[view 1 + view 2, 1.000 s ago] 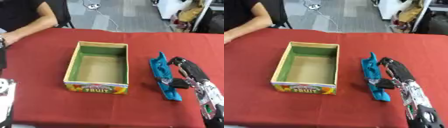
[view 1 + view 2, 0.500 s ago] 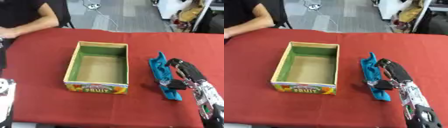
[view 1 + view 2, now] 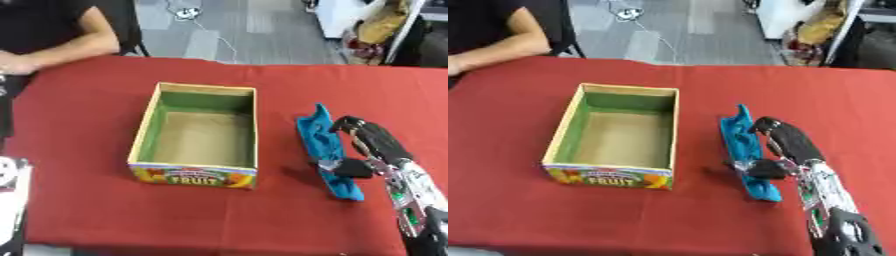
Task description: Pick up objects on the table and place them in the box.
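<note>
An open cardboard box [image 3: 147,134] with a green inner wall and a fruit label on its front stands in the middle of the red table; nothing shows inside it. Right of it a long blue thing [image 3: 313,132] lies on the cloth, running from far to near. My right hand [image 3: 791,142] comes in from the lower right and arches over the blue thing's middle, fingers curled at its far side and the thumb [image 3: 765,169] pressed on its near part. A black and white part of my left arm [image 3: 10,200] shows at the lower left edge, its fingers hidden.
The red table [image 3: 105,210] stretches in front of and around the box. A person's arm [image 3: 61,50] rests on the far left edge, away from the box. Grey floor and clutter lie beyond the far edge.
The right hand has come slightly lower over the blue thing. The box and the blue thing stay where they were.
</note>
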Available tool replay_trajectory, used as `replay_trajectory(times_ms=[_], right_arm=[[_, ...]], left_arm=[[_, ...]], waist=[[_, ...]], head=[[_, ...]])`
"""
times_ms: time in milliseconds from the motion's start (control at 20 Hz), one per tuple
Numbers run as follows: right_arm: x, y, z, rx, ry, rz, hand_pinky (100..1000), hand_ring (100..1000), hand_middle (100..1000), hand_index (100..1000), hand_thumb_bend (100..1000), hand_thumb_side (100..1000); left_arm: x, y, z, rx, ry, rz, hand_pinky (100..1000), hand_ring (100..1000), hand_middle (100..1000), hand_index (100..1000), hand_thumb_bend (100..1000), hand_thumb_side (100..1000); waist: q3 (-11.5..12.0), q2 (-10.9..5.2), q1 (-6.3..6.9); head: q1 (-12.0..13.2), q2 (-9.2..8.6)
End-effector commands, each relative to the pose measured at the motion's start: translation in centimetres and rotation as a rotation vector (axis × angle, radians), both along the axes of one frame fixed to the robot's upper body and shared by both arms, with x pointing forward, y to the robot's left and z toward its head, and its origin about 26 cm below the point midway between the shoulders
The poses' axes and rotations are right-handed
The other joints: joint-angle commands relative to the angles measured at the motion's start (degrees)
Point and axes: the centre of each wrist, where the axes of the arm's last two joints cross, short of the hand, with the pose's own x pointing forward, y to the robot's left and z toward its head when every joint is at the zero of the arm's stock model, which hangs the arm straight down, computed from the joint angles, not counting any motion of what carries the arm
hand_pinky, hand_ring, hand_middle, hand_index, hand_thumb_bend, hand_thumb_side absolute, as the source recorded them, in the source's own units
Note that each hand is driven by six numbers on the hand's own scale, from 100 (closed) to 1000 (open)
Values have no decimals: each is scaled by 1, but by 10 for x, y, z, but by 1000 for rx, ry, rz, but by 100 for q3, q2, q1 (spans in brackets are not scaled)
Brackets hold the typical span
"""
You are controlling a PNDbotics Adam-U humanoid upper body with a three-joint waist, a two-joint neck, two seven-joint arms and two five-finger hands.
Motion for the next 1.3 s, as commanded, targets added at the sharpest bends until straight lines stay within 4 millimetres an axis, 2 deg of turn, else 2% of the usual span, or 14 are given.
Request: replay_trajectory(times_ms=[50,200,300,350,400,450,700,750,800,1300], right_arm=[[-1,-2,33,43,-120,2,567,735,776,782,699,905],[-5,-3,47,66,-164,-6,565,734,775,783,697,915],[-6,-5,48,71,-162,-15,566,735,776,784,697,911],[-6,-5,47,71,-156,-21,566,735,776,785,699,901],[-6,-6,46,71,-147,-27,566,735,775,785,702,844],[-6,-7,44,69,-138,-31,568,736,777,785,702,891],[-3,-9,33,46,-78,-37,577,739,780,785,709,857],[-2,-9,30,42,-65,-38,578,739,779,785,713,828],[-2,-9,26,38,-50,-40,580,739,780,785,712,842],[0,-18,-8,-12,91,-82,599,743,781,786,720,776]], left_arm=[[1,1,10,23,-25,-8,500,670,774,771,100,950],[1,1,10,23,-24,-7,500,670,774,771,100,950],[1,1,10,24,-24,-7,500,670,774,771,100,950],[1,1,10,23,-23,-7,500,671,774,771,100,950],[1,1,9,23,-23,-7,500,671,774,771,100,950],[1,1,9,23,-23,-7,500,671,774,771,100,950],[1,1,10,23,-23,-8,500,671,774,771,100,950],[1,1,10,23,-23,-8,500,671,774,771,100,950],[1,1,10,23,-23,-8,500,670,774,771,100,951],[1,1,10,23,-23,-7,500,671,775,770,100,951]], waist=[[-9,-40,16],[-16,-45,16],[-19,-47,17],[-20,-46,18],[-21,-45,19],[-22,-43,19],[-19,-37,20],[-19,-37,21],[-18,-36,21],[-22,-30,24]], head=[[32,-4],[36,-4],[39,-4],[45,-4],[48,-4],[46,-4],[45,-4],[46,-4],[46,-4],[69,-4]])
